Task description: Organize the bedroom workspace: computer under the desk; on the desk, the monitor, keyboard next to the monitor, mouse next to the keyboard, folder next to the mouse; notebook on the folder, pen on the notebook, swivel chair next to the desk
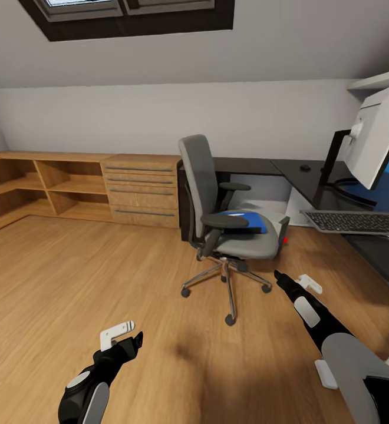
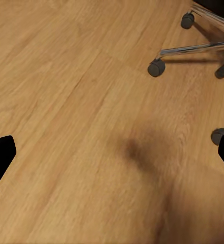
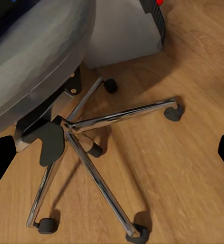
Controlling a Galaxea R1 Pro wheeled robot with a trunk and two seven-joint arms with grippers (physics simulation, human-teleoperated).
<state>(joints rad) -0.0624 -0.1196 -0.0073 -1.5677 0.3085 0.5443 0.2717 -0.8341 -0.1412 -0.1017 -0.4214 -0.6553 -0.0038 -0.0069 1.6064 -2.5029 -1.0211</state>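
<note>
Room: bedroom with grey walls, a sloped ceiling, a dark-framed skylight (image 1: 129,15) and a wood plank floor (image 1: 71,282).
Swivel chair (image 1: 227,221): upright on the floor, ahead of both grippers, just beside the end of the desk (image 1: 312,179); its chrome base (image 3: 91,147) lies close ahead of the right jaws.
Folder (image 1: 249,221): blue, lying flat on the chair seat, above and beyond the right jaws.
Monitor (image 1: 380,144): standing on the desk, off to the right beyond the right gripper.
Keyboard (image 1: 359,222): on the desk in front of the monitor.
Mouse (image 1: 305,168): small dark shape farther back on the desk; detail too small to confirm.
Computer (image 3: 119,33): light box under the desk behind the chair base.
Cabinets (image 1: 76,188): low wooden shelves and a drawer unit along the back wall, ahead and left of the left jaws; the open shelves show nothing inside.
Left gripper (image 1: 129,334): low over bare floor, jaws apart, holding nothing.
Right gripper (image 1: 292,281): low, pointed at the chair base, jaws apart, holding nothing.
</note>
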